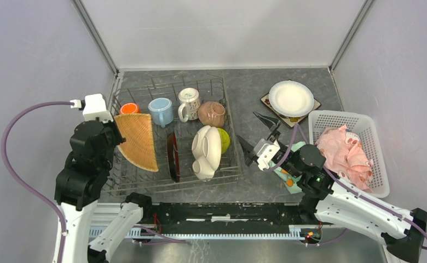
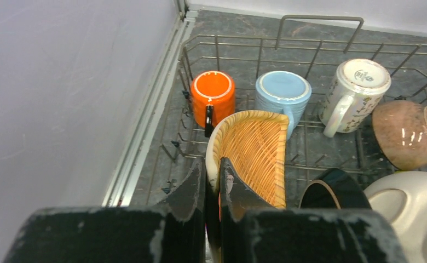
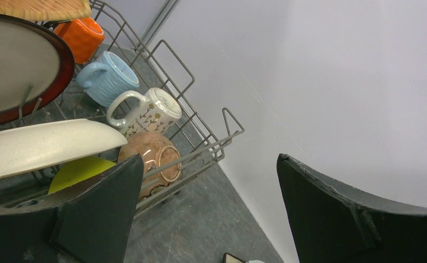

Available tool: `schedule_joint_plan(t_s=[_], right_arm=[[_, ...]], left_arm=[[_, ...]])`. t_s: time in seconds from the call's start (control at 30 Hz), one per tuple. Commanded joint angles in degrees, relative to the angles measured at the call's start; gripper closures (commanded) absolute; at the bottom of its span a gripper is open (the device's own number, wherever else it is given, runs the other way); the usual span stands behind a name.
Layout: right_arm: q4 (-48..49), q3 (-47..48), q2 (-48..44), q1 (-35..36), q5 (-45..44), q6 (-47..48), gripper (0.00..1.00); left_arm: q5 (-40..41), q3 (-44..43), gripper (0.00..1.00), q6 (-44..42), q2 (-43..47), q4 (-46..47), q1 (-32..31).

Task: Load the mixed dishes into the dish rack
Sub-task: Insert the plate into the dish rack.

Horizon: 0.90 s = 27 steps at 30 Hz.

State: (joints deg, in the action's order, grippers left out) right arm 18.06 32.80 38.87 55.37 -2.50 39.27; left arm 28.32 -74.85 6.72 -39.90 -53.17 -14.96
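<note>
Clamping the woven tan plate (image 1: pixel 137 141) by its rim in the left gripper (image 2: pixel 211 164), fingers (image 2: pixel 192 192) pressed together on the edge, and holding it upright at the left end of the dish rack (image 1: pixel 167 83), just inside the left wire wall. Showing along the rack's back row, left to right, the orange mug (image 1: pixel 129 108), the light-blue mug (image 1: pixel 160 110) and the white patterned mug (image 1: pixel 189 102), the first two turned bottom up and the third tilted with its base facing up, then the tan bowl (image 1: pixel 212 113) tipped on its side in the back right corner. Holding the tan plate's far edge clear of the light-blue mug. Carrying among the middle tines the red-rimmed plate (image 1: pixel 172 156), standing on edge, and just to its right the cream three-section plate (image 1: pixel 206 152), also on edge, with the lime-green bowl (image 1: pixel 224 140) wedged against its right side, in front of the tan bowl. Hovering the right gripper (image 1: pixel 248 127) just beyond the rack's right wall above the grey table (image 1: pixel 249 87), fingers spread wide apart and closing on nothing. Half hiding the teal patterned cloth (image 1: pixel 289 182) beneath the right arm. Leaving the white plate (image 1: pixel 291 98) outside the rack, lying flat on a dark square mat (image 1: pixel 265 101) toward the back of the table. Cradling the bunched pink cloth (image 1: pixel 342 153) in the white perforated basket (image 1: pixel 340 113) at the far right, well apart from the rack
</note>
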Motion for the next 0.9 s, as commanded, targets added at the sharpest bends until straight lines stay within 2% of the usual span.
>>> schedule_joint_plan(t_s=[0.0,0.2,0.4,0.63,0.87], right_arm=[[0.0,1.0,0.3,0.0,-1.8,0.0,0.02],[-0.5,0.9,-0.3,0.0,-2.3,0.0,0.02],[-0.2,-0.7,-0.8,0.0,-3.0,1.0,0.02],[0.2,-1.4,-1.0,0.0,-3.8,1.5,0.02],[1.7,-2.7,-0.5,0.0,-4.3,1.5,0.02]], left_arm=[[3.1,0.2,0.98,-4.7,1.5,6.1,-0.7],[0.7,0.2,0.98,-5.3,1.2,4.2,-1.4],[-5.0,0.4,0.98,-2.7,-0.2,0.3,-1.4],[-4.0,0.4,0.98,-2.7,-0.9,-0.9,-1.4],[-7.0,2.8,0.98,-1.5,-0.8,-1.1,-1.4]])
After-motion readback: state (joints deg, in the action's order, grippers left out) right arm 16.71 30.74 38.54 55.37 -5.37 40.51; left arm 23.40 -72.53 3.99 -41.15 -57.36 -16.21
